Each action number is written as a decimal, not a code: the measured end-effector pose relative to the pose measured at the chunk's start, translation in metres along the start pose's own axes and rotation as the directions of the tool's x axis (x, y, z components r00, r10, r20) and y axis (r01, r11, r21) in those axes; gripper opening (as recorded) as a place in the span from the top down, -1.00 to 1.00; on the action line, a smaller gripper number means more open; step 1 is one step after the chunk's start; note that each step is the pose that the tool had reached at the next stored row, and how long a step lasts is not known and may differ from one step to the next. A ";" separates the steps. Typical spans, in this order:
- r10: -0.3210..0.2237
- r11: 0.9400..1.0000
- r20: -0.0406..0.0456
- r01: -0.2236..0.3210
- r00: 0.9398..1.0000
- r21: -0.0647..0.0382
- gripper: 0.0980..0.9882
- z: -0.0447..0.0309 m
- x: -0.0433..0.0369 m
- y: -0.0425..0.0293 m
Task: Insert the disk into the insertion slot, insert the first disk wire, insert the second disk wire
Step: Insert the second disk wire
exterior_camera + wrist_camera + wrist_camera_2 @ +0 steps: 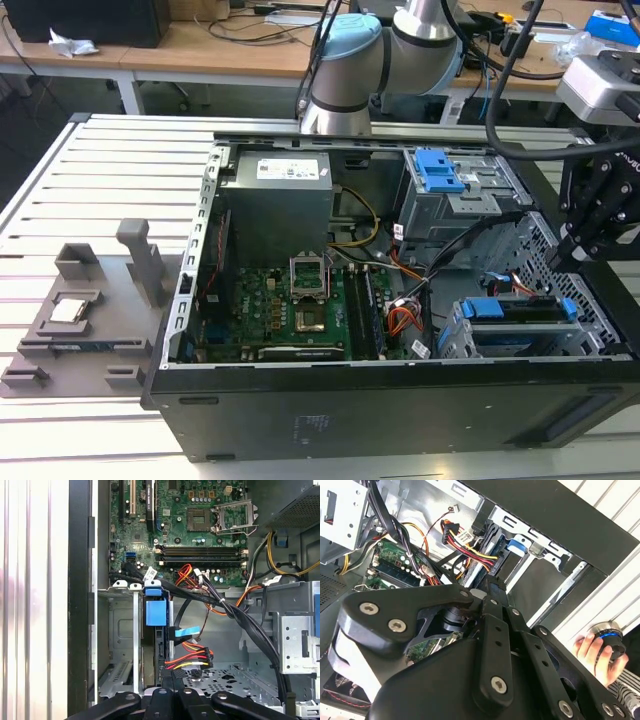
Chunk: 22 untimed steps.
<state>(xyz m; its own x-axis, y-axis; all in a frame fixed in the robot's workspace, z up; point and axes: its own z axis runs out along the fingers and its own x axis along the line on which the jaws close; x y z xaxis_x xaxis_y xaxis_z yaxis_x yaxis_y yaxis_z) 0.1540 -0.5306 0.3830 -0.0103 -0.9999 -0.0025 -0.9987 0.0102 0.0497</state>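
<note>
Exterior view. Found a black open computer case (400, 420) lying on its side on a slatted metal table (100, 180), with a green motherboard (280, 300) inside. To the exterior view's right of the motherboard, found the flat silver-grey disk in its bright blue plastic carrier (520, 315), lying within the light grey perforated sheet-metal insertion slot (452, 338). Saw the black gripper (572, 255) poised above the slot on the side away from the motherboard, not touching the disk. Noted a grey moulded fixture (80, 320) on the table, outside the case, to the exterior view's left of the motherboard.

Second wrist view. Saw the gripper (492, 582) with fingers drawn together, tips near the disk's end. Traced a red, yellow and black wire bundle (465, 542) from beside the motherboard to that end. Noted a person's hand (592, 652) on a round black knob with a blue ring (609, 632), outside the case and well apart from the motherboard.

First wrist view. Saw the disk edge-on in the slot, next to the motherboard's edge. Noted a black flat cable with a blue tab (186, 631) and the wire bundle both meeting the disk's end. Could not tell whether either plug was fully seated.
</note>
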 end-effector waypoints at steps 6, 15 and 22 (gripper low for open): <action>0.000 1.000 0.000 0.000 1.000 0.000 0.98 -0.0002 0.0000 0.0000; 0.000 1.000 0.000 0.000 1.000 0.000 0.54 -0.0003 -0.0020 0.0006; 0.000 1.000 0.000 0.000 1.000 0.000 0.54 0.0006 -0.0033 0.0115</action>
<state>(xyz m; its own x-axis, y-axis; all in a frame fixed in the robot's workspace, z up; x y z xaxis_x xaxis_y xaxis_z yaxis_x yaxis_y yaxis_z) 0.1425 -0.5272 0.3830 -0.0103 -0.9999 -0.0024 -0.9987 0.0102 0.0497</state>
